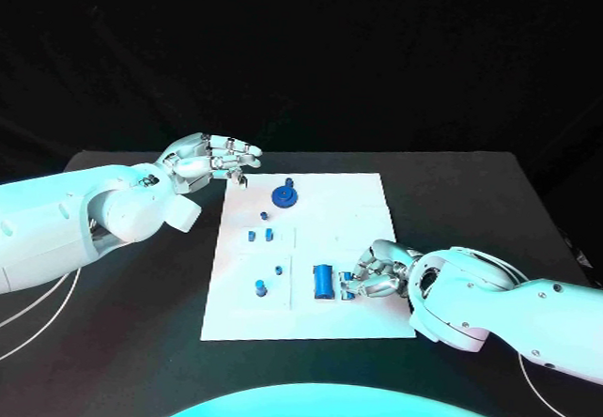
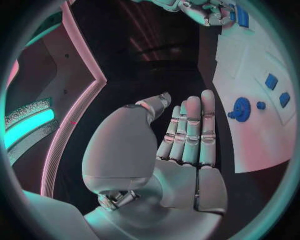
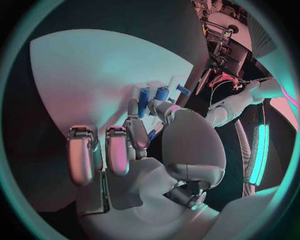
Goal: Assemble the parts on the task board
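The white task board (image 1: 310, 312) lies in the middle of the black table. On it a blue gear (image 1: 286, 196) sits near the far edge, with two small blue blocks (image 1: 260, 235) and a small blue peg (image 1: 261, 286) nearer me. A larger blue cylinder (image 1: 324, 282) lies on its side at the near right. My right hand (image 1: 377, 272) hovers over the board right beside that cylinder (image 3: 144, 101), and its thumb and fingers pinch a small blue part (image 3: 152, 134). My left hand (image 1: 217, 157) hovers at the board's far left corner with straight fingers (image 2: 190, 132), holding nothing; the gear (image 2: 240, 109) lies just to the right of them.
Black table (image 1: 134, 303) surrounds the board on all sides, with a dark cloth backdrop behind. Thin cables (image 1: 24, 330) trail over the table's left side under my left arm.
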